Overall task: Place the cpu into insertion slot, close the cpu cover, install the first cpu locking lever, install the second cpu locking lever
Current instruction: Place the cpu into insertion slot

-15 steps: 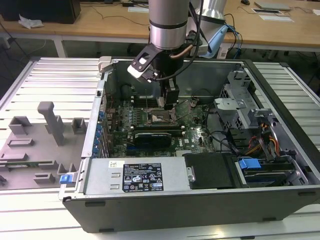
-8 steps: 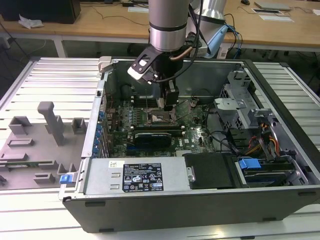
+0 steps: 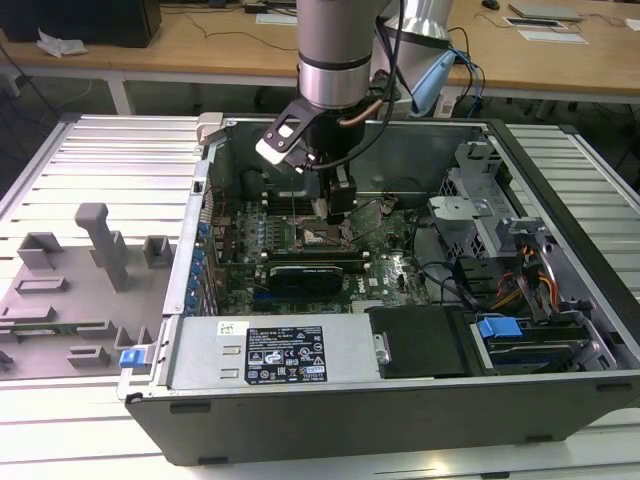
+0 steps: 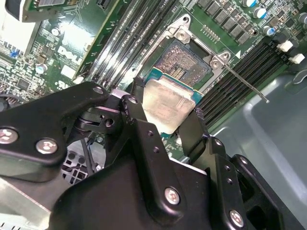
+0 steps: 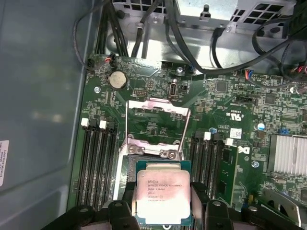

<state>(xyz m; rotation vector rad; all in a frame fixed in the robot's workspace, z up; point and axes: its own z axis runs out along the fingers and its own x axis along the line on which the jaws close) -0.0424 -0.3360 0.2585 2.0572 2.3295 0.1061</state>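
Black two-fingered gripper (image 4: 165, 117) on the grey arm (image 3: 335, 50) reaches down into an open grey metal computer case (image 3: 400, 410) lying on a ribbed metal bench (image 3: 90, 150). Its fingers (image 4: 136, 120) are clamped on two opposite edges of the cpu (image 4: 168, 103), a small flat square chip with a pale silvery top and a green border.

In the first wrist view the gripper (image 5: 163, 206) carries the cpu (image 5: 163, 191) with the metal top facing the camera. Just beneath and beyond the fingertips lies the insertion slot (image 4: 184, 62), a square socket with a dark centre and a grey metal rim. The cpu overlaps the nearer part of it, while the farther part lies uncovered. Whether the chip touches the socket cannot be told.

On the far side of the slot from the gripper, the cpu cover (image 5: 156, 106), a thin grey metal frame plate, is swung open, with green board showing through its window. A thin metal locking lever (image 4: 247, 84) angles out from one corner of the slot, to one side of the gripper. Long black memory slots (image 5: 98, 158) run along both sides of the gripper. In the exterior view the gripper (image 3: 340, 210) hangs over the middle of the green motherboard (image 3: 390, 265).
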